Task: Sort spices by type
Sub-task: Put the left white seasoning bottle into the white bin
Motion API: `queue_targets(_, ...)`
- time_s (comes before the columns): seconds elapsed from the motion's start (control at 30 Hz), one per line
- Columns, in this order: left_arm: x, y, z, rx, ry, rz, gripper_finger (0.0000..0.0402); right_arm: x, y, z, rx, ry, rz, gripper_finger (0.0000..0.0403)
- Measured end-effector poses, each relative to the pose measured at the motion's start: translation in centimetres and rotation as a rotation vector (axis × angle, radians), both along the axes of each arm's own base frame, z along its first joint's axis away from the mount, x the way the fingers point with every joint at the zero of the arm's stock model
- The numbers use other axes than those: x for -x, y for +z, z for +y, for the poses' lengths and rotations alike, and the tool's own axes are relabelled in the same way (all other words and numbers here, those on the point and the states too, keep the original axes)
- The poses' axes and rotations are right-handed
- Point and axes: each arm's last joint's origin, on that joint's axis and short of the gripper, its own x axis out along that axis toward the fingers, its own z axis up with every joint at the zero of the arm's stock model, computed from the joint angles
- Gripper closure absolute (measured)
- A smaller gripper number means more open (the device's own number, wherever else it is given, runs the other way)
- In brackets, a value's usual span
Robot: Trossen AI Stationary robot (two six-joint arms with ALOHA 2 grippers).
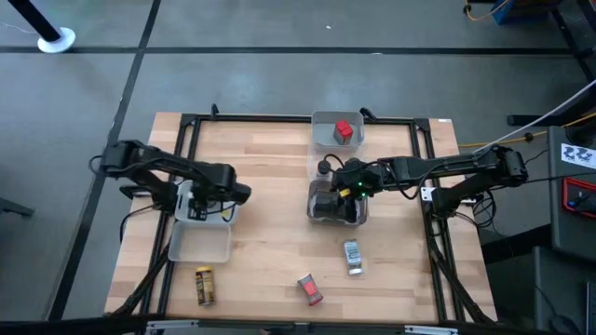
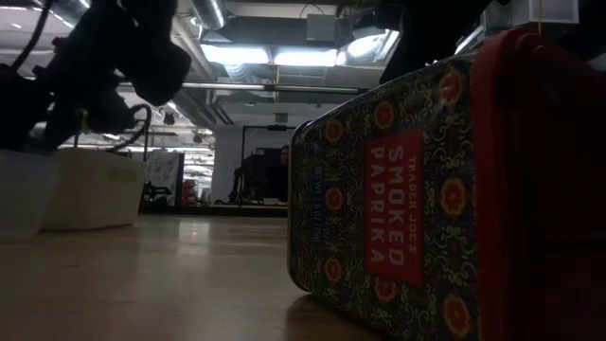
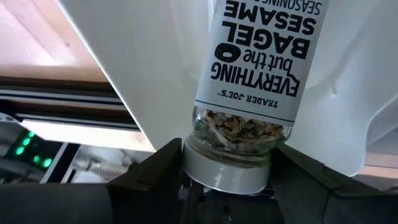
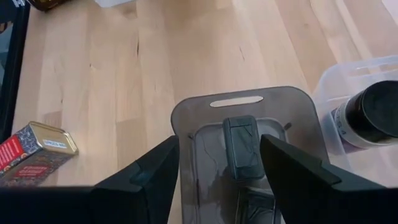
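Left pincer [image 3: 227,180] clamps seasoning jar [image 3: 255,87] cap — jar over tray [image 3: 143,74]

High view evenly lit, soft short shadows under arms on the table [image 1: 270,233], no glare. Low view dim and backlit by ceiling strip lights [image 2: 275,55]; smoked paprika tin [image 2: 388,204] close, slightly soft, its red lid blurred. Left wrist view blown out on white tray wall [image 3: 155,68], jar label [image 3: 264,53] sharp; right wrist view bright, even.
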Motion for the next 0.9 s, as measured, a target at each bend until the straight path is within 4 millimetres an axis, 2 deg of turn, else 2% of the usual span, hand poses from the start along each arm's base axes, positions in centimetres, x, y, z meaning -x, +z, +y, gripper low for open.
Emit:
queue_targets(0.23, -2.0, -0.6, -0.1, 0.033, -0.017, 0.041, 0.0204, 0.0, 0.0, 0.0, 0.012, 0.013, 0.0, 0.0178)
queue_targets(0.9, -4.4, 2.0, -0.2, 0.046, -0.025, -0.102, 0.0204, 0.0, 0.0, 0.0, 0.036, 0.04, -0.002, 0.0178)
